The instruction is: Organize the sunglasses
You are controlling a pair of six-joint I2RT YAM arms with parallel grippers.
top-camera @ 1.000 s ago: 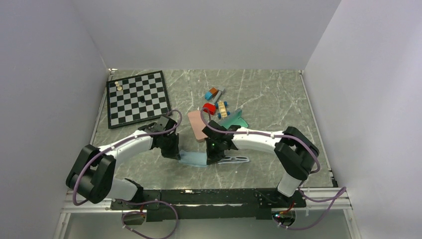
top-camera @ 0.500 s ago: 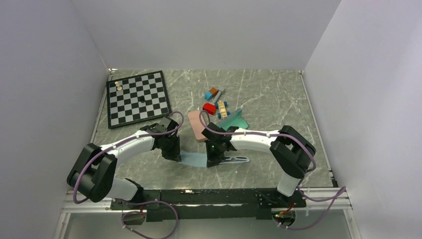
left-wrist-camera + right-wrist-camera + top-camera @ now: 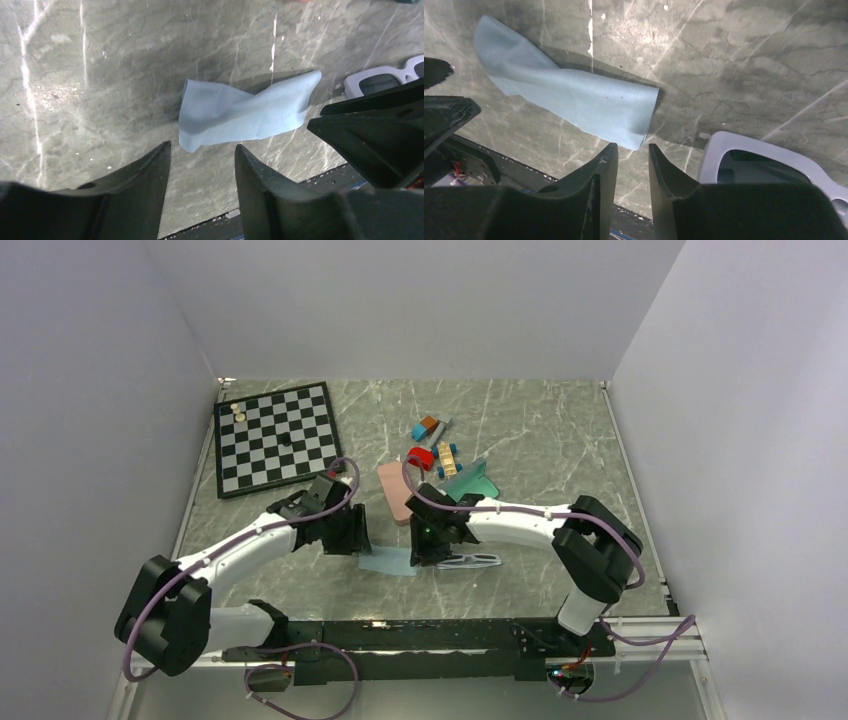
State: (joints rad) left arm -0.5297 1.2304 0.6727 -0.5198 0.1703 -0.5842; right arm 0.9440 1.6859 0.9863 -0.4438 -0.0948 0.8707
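Note:
One pair of sunglasses [image 3: 472,560] with a pale white-grey frame and dark lenses lies on the marble table near the front edge; it also shows as sunglasses [image 3: 378,82] and sunglasses [image 3: 769,162] in the wrist views. My right gripper [image 3: 424,548] hovers just left of them, open, with nothing between its fingers. A light blue cloth [image 3: 388,562] lies loose and folded on the table between the two grippers. My left gripper [image 3: 353,537] stands open at the cloth's left end, holding nothing. In the wrist views each gripper's fingertips hang just short of the cloth [image 3: 245,112], [image 3: 569,97].
A pink oblong case [image 3: 396,492] lies just behind the grippers. Coloured toy blocks [image 3: 434,448] and a teal piece [image 3: 470,480] sit further back. A chessboard [image 3: 278,437] with a few pieces is at the back left. The black front rail [image 3: 420,632] runs close below the cloth.
Both grippers have gone from shut to open and let go of the cloth, which now lies on the table. The left gripper has barely moved.

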